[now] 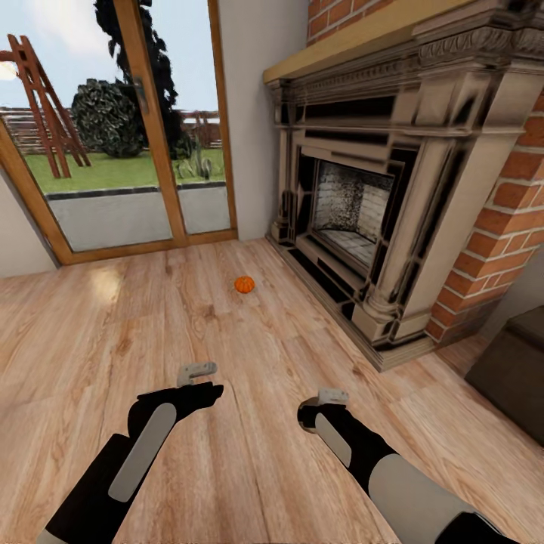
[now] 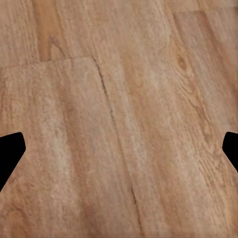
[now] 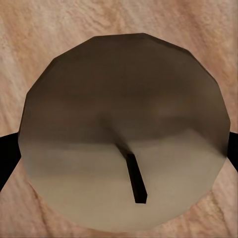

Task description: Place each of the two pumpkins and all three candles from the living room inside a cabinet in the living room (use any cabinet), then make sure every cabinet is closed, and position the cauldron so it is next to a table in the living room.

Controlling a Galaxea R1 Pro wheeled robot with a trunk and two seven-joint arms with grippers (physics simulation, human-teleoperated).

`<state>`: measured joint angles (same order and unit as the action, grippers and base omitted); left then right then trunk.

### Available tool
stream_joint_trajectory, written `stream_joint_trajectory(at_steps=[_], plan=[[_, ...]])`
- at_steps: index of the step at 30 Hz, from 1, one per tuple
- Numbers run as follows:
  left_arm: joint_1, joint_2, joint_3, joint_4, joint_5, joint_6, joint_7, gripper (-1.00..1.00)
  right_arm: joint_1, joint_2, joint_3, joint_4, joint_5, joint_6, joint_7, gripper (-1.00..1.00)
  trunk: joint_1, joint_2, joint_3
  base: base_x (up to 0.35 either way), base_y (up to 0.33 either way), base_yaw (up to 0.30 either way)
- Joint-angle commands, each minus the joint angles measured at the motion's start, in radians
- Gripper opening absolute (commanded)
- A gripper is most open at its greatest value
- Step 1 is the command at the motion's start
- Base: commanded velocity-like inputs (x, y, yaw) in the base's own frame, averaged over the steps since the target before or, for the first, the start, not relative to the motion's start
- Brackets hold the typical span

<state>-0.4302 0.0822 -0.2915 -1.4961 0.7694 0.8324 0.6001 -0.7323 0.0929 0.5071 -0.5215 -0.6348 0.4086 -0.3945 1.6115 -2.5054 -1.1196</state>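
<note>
The right end effector grips a candle whose round top fills the gap between the fingers. The left end effector is spread wide over bare floor, fingertips cut off. A pumpkin lies on the floor before the fireplace.

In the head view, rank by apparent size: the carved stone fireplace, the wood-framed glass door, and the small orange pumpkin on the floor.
1. Carved stone fireplace, largest in the picture.
2. Wood-framed glass door, slightly less area; it stands farther back and is cut off by the picture's edge, so its true rank is unsure.
3. Small orange pumpkin, by far the smallest.
</note>
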Motion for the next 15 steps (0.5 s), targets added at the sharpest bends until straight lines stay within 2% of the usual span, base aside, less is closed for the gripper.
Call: stream_joint_trajectory(at_steps=[1,3,15], plan=[[-0.001,0.001,-0.002,-0.001,0.010,0.001,0.010,1.00,-0.001,-0.001,0.007,-0.002,-0.011,0.001,-0.009,-1.00,0.000,0.000,-0.003,-0.002,0.000,-0.001],[-0.001,0.001,-0.002,-0.001,0.010,0.001,0.010,1.00,-0.001,-0.001,0.007,-0.002,-0.011,-0.001,-0.009,-1.00,0.000,0.000,-0.006,-0.001,0.000,0.000],[-0.001,0.001,-0.002,-0.001,0.010,0.001,0.010,1.00,-0.001,-0.001,0.007,-0.002,-0.011,-0.004,-0.009,-1.00,-0.006,0.002,0.021,0.000,0.000,0.000]])
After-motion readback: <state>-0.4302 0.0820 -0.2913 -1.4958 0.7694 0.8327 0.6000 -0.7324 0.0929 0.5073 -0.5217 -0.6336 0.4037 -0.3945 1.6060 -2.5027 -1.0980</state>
